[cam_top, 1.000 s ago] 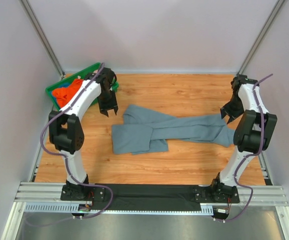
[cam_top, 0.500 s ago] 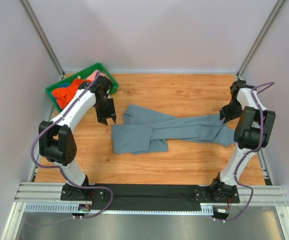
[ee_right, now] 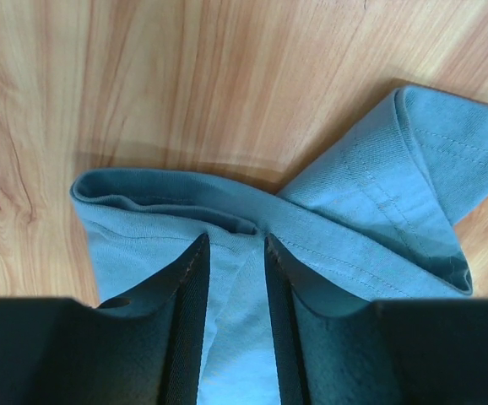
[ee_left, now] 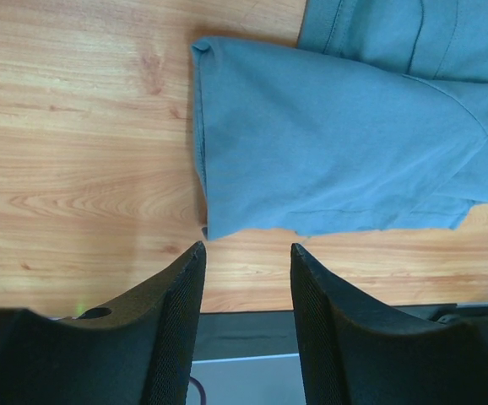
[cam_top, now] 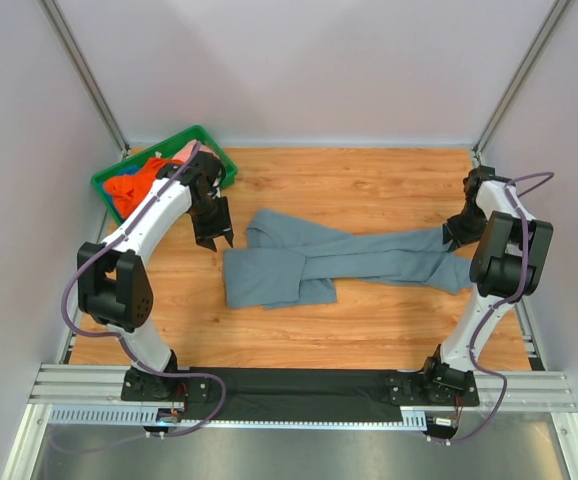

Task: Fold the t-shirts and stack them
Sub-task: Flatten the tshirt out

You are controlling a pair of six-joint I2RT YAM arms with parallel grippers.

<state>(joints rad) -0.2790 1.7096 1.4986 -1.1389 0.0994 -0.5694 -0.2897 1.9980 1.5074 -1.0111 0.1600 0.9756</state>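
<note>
A slate grey-blue t-shirt (cam_top: pixel 339 262) lies bunched lengthwise across the wooden table. My right gripper (cam_top: pixel 456 232) is down on its right end. In the right wrist view the right gripper (ee_right: pixel 235 240) has its jaws close together over a ridge of the t-shirt (ee_right: pixel 379 202), not yet pinching it. My left gripper (cam_top: pixel 214 238) hovers just left of the shirt's upper-left part. In the left wrist view the left gripper (ee_left: pixel 248 249) is open with nothing between its fingers, bare wood beneath, and the t-shirt's (ee_left: pixel 328 143) folded corner lies just beyond the tips.
A green bin (cam_top: pixel 216 152) at the back left holds an orange t-shirt (cam_top: pixel 129 185) and a pink one (cam_top: pixel 184 152). A black mat (cam_top: pixel 299 385) covers the near edge between the arm bases. Walls close in the sides and back.
The right gripper has dropped onto the shirt's right end and its jaws have narrowed over the cloth. The left arm's elbow swung left, the gripper settling slightly toward the front; the shirt has not moved.
</note>
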